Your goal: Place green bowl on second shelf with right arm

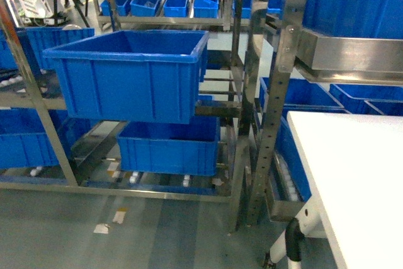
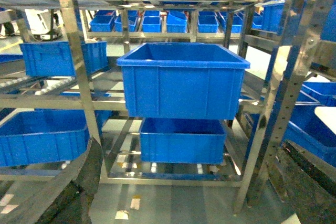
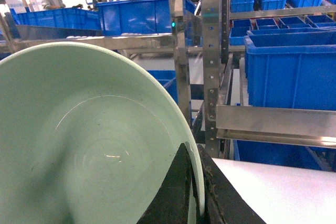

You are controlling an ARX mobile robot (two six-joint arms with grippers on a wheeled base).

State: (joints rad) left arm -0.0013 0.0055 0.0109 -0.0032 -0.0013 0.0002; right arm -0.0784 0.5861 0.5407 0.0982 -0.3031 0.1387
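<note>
Steel racks of big blue plastic bins (image 1: 129, 74) filled the storeroom, a white bench (image 1: 352, 174) at four o'clock. The right hand (image 3: 195, 192) was clamped on the pale mint-green glossy bowl's (image 3: 89, 145) rim, mid-carry; next, I judged, it needed reaching to the second shelf.

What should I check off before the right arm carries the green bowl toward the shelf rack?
1. Bowl held: ok. The right gripper is pinched on the rim of the green bowl.
2. Bowl contents: ok. The glossy inside shows nothing in it.
3. Bowl attitude: not ok. It is tilted, with its inside facing the wrist camera.
4. Second shelf space: cannot tell. The large blue bin fills the front of the middle level in the head view.
5. White table at the right: cannot tell how near the arm is, since no arm shows in the head view.
6. Left gripper: ok. It is open and empty.
</note>
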